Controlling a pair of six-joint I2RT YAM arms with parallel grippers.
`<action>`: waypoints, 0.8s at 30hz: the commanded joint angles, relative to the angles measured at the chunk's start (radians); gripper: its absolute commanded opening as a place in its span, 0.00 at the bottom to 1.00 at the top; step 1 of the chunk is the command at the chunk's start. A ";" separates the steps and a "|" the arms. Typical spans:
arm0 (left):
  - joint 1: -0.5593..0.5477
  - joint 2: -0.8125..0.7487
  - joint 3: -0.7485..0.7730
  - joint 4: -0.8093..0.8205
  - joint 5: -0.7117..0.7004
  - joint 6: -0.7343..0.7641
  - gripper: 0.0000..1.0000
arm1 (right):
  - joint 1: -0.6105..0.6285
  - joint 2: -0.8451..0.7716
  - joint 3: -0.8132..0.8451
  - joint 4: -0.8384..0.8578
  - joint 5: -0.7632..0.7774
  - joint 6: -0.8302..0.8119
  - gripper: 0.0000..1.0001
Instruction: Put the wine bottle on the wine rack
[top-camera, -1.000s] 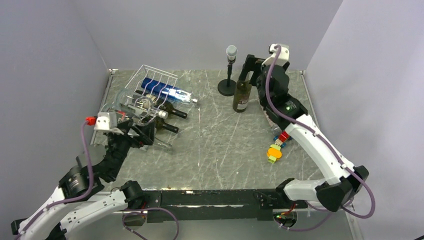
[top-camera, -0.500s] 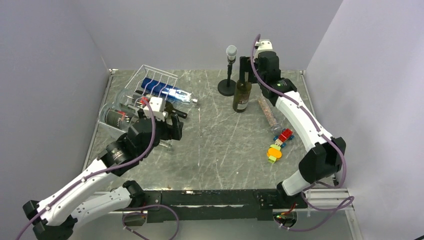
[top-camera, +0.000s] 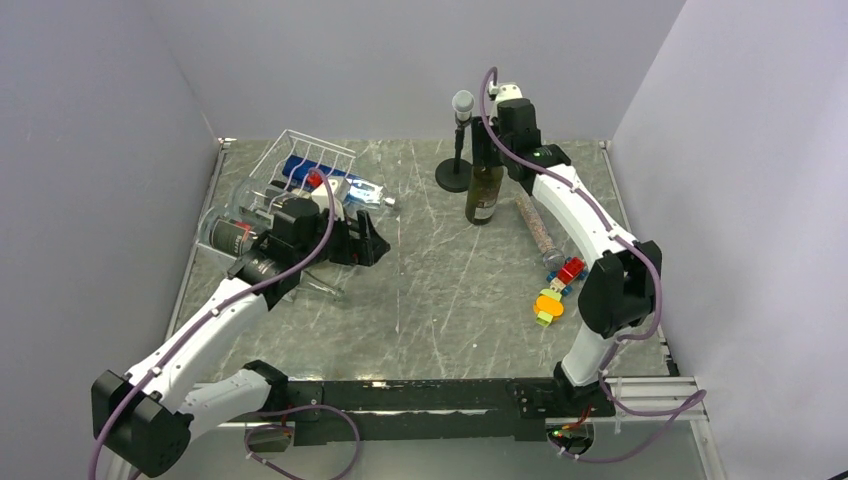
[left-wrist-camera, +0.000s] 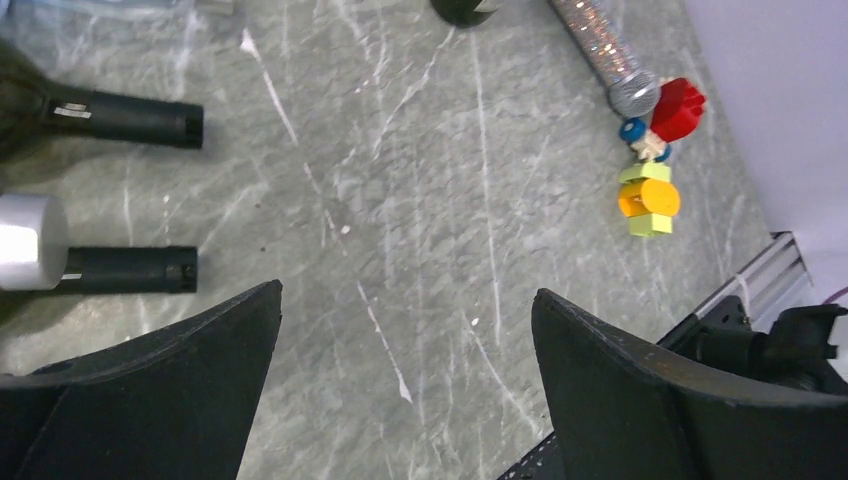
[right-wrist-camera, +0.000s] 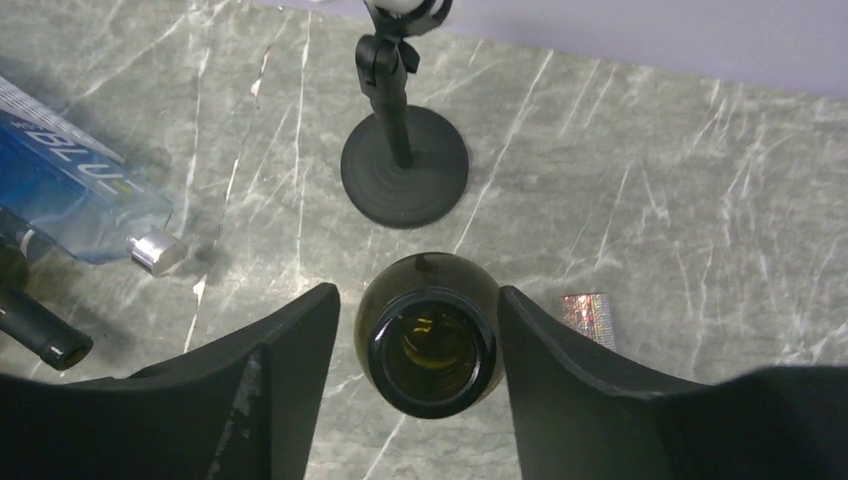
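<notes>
Setting: grey marble-patterned desk (top-camera: 440, 290), plain pale walls on three sides.

Right fingers (right-wrist-camera: 300, 350): we see them on either side of the open mouth of the wine bottle (right-wrist-camera: 432, 345), very close to the glass. We cannot tell whether they press on it. The bottle stands upright at the far middle of the desk. It is dark green with a pale label, and the writing is too small to read.

Just beyond it stands a microphone on a round black stand (right-wrist-camera: 403, 165). Beside the bottle lies a glitter tube (top-camera: 535, 225), with a small block toy (top-camera: 555, 290) of red, orange and yellow-green pieces at its near end.

Left fingers (left-wrist-camera: 200, 360): spread wide, with only bare desk between them. They hover near two dark bottle necks (left-wrist-camera: 130, 118) that lie flat.

The wine rack (top-camera: 300, 160), of white wire, sits at the far left, well apart from the upright bottle. A clear bottle with a blue label (right-wrist-camera: 60, 190) and a silver cap lies on it. We read "BLU" on the label; the rest is cut off.

A clear container with a dark label (top-camera: 228, 235) lies at the rack's near-left side. Its text is unreadable.
</notes>
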 joint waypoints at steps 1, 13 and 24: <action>0.005 -0.032 0.009 0.117 0.064 -0.013 0.99 | -0.009 0.014 0.053 -0.031 -0.016 0.007 0.59; -0.014 -0.029 -0.031 0.217 0.140 0.025 0.99 | 0.054 -0.163 0.032 -0.066 -0.050 -0.024 0.00; -0.256 -0.046 -0.121 0.403 -0.004 0.082 0.99 | 0.082 -0.482 -0.148 -0.107 -0.427 0.183 0.00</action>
